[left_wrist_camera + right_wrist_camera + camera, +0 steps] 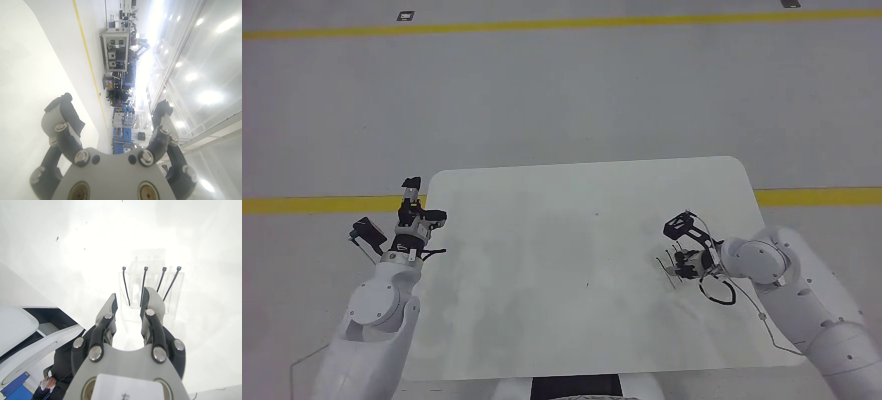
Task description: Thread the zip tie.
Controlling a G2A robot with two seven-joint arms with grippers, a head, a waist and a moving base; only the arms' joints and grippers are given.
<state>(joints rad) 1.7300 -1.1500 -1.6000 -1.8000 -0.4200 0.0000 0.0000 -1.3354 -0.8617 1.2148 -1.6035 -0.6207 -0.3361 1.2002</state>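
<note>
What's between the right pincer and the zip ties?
Only the clear holder the zip ties stand in, right before the open right pincer; the right wrist view shows it.

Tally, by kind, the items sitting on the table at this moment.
Black zip ties: 4
Clear holder: 1
Total: 5

Bright, even light fell on the white table (582,220), leaving only faint, soft shadows. In the right wrist view glare bleached the table around the zip ties (144,281). In the left wrist view ceiling lamps (209,96) bloomed hazily, and straight lines bowed near the edges
</note>
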